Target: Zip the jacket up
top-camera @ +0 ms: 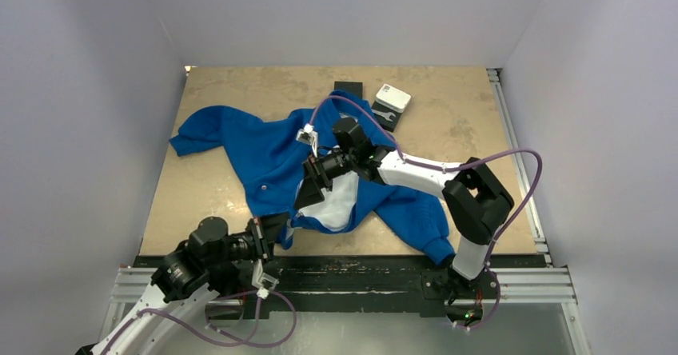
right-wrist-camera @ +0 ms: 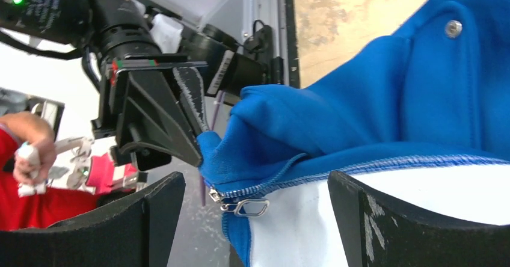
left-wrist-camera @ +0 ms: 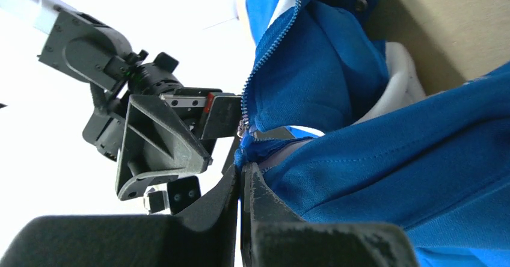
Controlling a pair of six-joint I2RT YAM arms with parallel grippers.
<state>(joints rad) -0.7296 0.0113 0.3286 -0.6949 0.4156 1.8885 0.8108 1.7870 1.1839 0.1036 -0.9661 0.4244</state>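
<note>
The royal-blue jacket (top-camera: 264,151) lies spread across the table with its white lining (top-camera: 336,203) showing near the front. My left gripper (top-camera: 278,229) is shut on the jacket's bottom hem beside the zipper's lower end, and the left wrist view (left-wrist-camera: 242,169) shows blue fabric pinched between its tips. My right gripper (top-camera: 309,189) is open just above the lining. In the right wrist view (right-wrist-camera: 255,181) its jaws stand wide apart on either side of the silvery zipper pull (right-wrist-camera: 243,207) without touching it. The zipper teeth (left-wrist-camera: 270,44) run up from the slider (left-wrist-camera: 251,132).
A white box (top-camera: 392,97), a black pad (top-camera: 347,89) and a small dark item (top-camera: 382,117) sit at the table's back. The table's near edge and metal rail (top-camera: 360,279) run just on the near side of my left gripper's fingers. A person in red (right-wrist-camera: 27,159) is beyond the table.
</note>
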